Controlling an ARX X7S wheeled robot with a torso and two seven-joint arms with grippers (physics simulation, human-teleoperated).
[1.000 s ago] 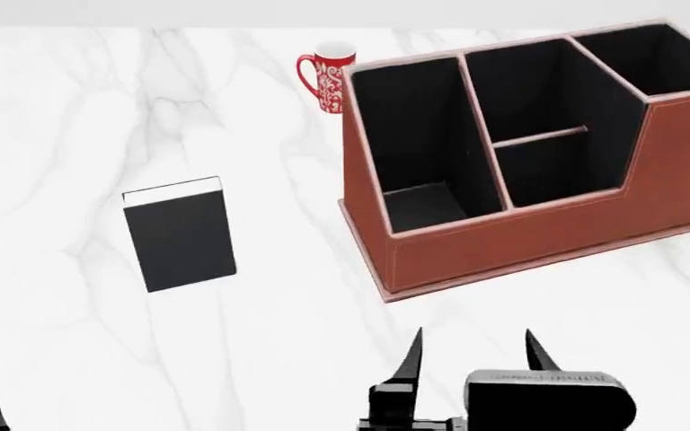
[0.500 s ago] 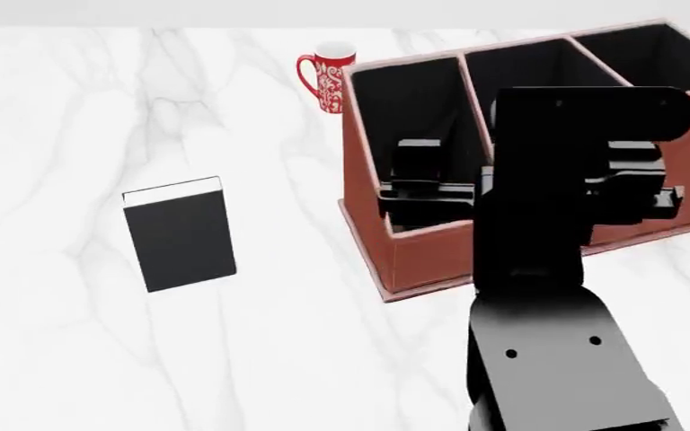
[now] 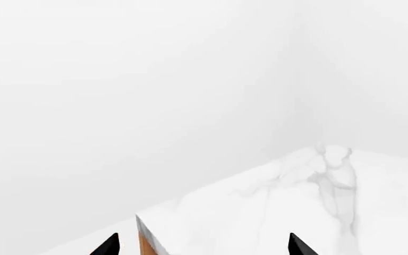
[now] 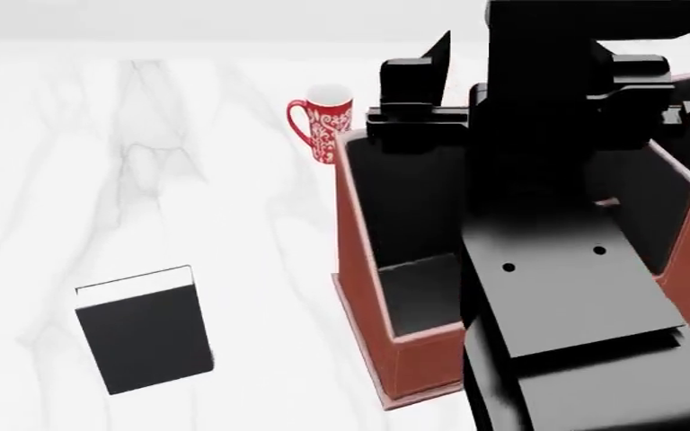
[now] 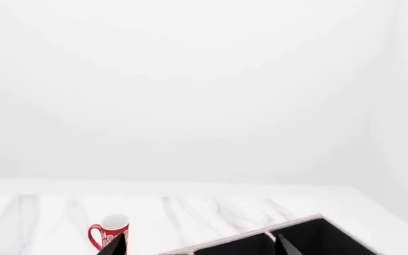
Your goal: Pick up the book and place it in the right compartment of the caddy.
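Two claws empty: right claw (image 5: 198, 245) spread wide, raised over caddy (image 4: 411, 355); left claw (image 3: 202, 245) also wide apart, off by table corner. Black book (image 4: 144, 329) upright on marble table (image 4: 105, 162), well left of caddy. Pickup not yet begun; next, probably reach down to book.

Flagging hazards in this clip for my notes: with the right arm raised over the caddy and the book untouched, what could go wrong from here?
1. The right arm hides much of the caddy from the head camera, so aiming for the right compartment may be poorly guided.
2. The book stands upright on the table, far on the left; a pinch could slip off.
3. The mug stands close by the caddy's far corner; a swing might topple it.
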